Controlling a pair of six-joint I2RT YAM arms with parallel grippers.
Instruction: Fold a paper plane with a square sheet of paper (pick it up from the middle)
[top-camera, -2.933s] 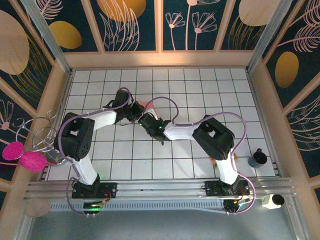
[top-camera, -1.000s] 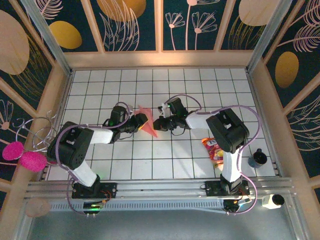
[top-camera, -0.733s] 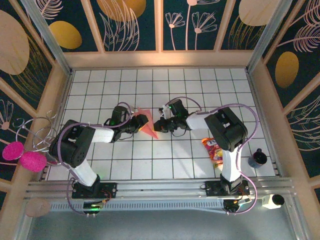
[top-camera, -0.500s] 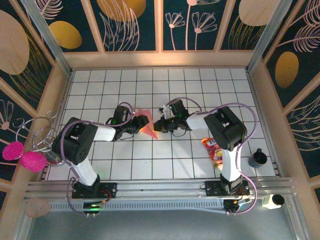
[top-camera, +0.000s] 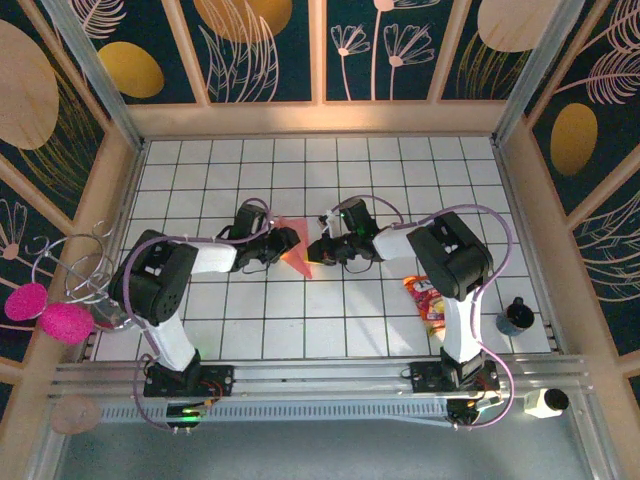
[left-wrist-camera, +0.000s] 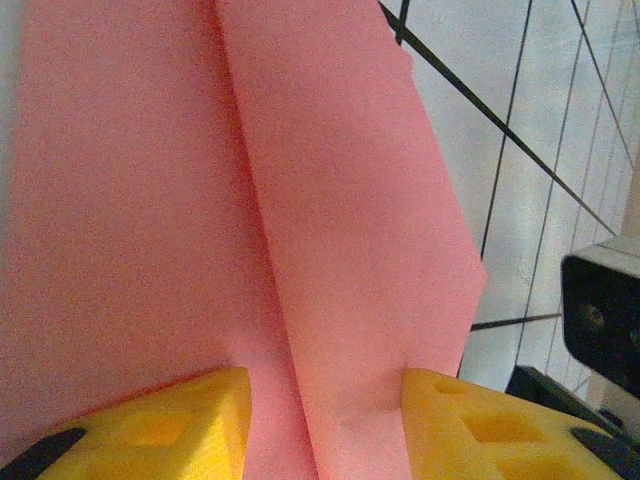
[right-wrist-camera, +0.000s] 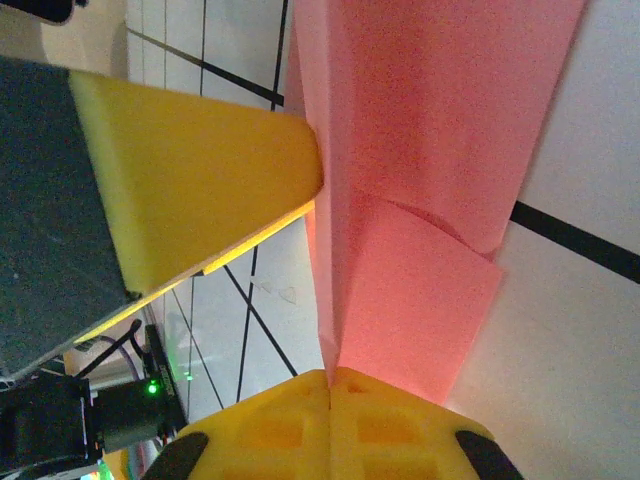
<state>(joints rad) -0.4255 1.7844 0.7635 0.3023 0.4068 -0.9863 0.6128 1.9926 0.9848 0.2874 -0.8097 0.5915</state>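
Centre of the top view, a little left of middle, between the two wrists: the paper plane (top-camera: 292, 246), salmon-pink and part-folded, sharp end toward the bottom of the frame, over the white tiled surface (top-camera: 400, 180). Not yet a finished dart, judging by the loose flap low in the right wrist view.

Right fingers (right-wrist-camera: 330, 395) clenched on it, pressed together at the bottom edge of the right wrist view, with pink layers running straight out of the seam. Left fingers (top-camera: 272, 247) at its left side. In the left wrist view, yellow pads (left-wrist-camera: 160, 425) standing apart at the bottom corners, the centre crease running up between them. Cannot tell whether pinching the folded layers or merely bracketing them.

Handling, as a judgement: featherweight, thin, limp across the flat but stiffer along the creases. Matte, so little slip against foam. Easily crumpled, torn or creased in the wrong place under a hard squeeze or a pull from both sides at once. Best taken on the centre crease near the middle of its length, at the thickest stack of layers, least prone to buckling. Not by the sharp tip, nor by a single-layer wing edge. Light pressure advisable, with only one side pulling. Well apart from the snack packet (top-camera: 425, 298) at lower right.
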